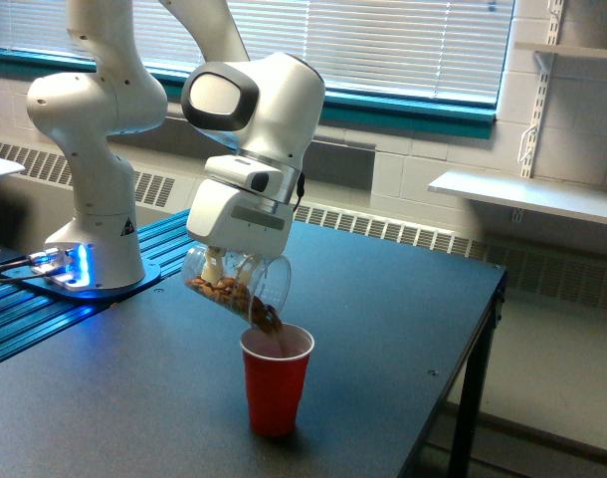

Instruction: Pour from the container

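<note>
Container, clear with brown bits inside, hangs tipped at centre frame, its mouth just above the red cup. We see the gripper clamped on it; no writing is legible to us.

The white arm rises from its base at the exterior view's left, bends over, and drops its wrist downward. Below the wrist the gripper points roughly level with its fingers clamped on the tilted container.
</note>
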`<state>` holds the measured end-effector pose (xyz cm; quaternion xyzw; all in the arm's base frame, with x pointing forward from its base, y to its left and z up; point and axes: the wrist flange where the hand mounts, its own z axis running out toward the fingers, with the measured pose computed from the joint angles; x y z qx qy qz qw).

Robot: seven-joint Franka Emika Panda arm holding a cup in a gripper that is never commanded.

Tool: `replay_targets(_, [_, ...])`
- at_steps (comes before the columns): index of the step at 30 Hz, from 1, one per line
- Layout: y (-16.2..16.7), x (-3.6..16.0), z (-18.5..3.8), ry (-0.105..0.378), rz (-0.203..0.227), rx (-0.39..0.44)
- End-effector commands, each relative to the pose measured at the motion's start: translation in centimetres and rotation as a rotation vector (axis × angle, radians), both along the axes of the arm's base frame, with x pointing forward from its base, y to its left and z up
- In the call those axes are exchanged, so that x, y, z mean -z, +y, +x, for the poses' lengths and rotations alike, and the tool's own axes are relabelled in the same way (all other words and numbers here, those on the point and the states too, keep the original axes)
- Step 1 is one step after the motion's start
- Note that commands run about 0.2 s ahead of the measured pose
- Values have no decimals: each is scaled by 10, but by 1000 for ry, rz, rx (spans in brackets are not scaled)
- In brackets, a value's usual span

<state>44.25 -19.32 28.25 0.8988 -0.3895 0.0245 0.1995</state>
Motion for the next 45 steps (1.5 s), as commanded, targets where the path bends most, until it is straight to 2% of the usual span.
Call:
replay_targets(1, [4,-1,5,32,-8,-52])
replay_targets(31, [0,-2,9,120,-26,-98])
replay_targets(45, [-3,-4,12,137,-3,-94])
